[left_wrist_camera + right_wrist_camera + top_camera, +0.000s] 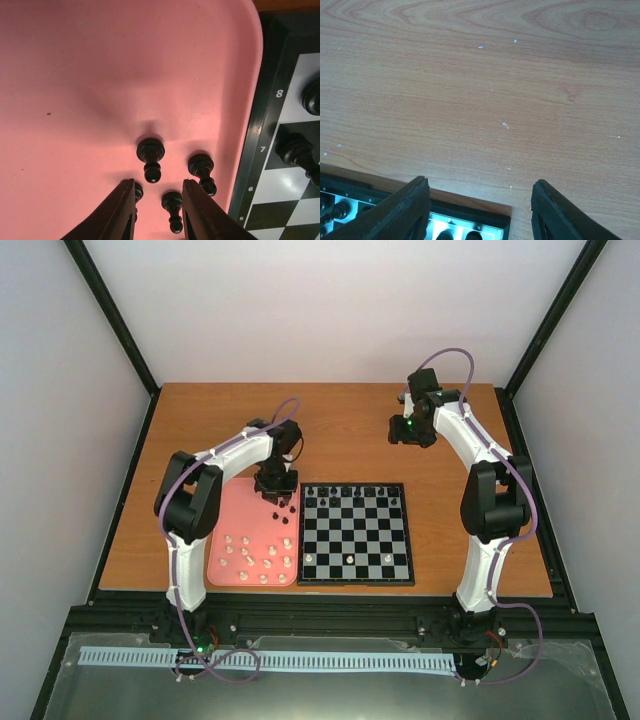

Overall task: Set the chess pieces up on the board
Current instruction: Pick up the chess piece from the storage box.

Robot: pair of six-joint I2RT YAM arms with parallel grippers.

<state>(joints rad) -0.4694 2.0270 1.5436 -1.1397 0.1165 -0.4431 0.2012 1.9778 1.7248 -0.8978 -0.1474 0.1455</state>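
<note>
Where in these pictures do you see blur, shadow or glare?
Left wrist view: the left gripper's fingers are blurred, the black pawns sharper, a shadow on the pink tray. Right wrist view: the right gripper's fingers are blurred, the wooden table sharp, the chessboard edge glares. Top view: even light.

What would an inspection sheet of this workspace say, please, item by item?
Surface: wooden table, brown.
Job's things: board with black pieces along its far side, three cream pieces near; further black ones and cream ones on the pink tray.
Clutter: nothing seen.
Grippers: left gripper open, jaws either side of a black pawn on the tray; right gripper open, empty, above the table beyond the board.
Cables: purple cable along each arm.
Surroundings: black frame posts, pale walls.
</note>
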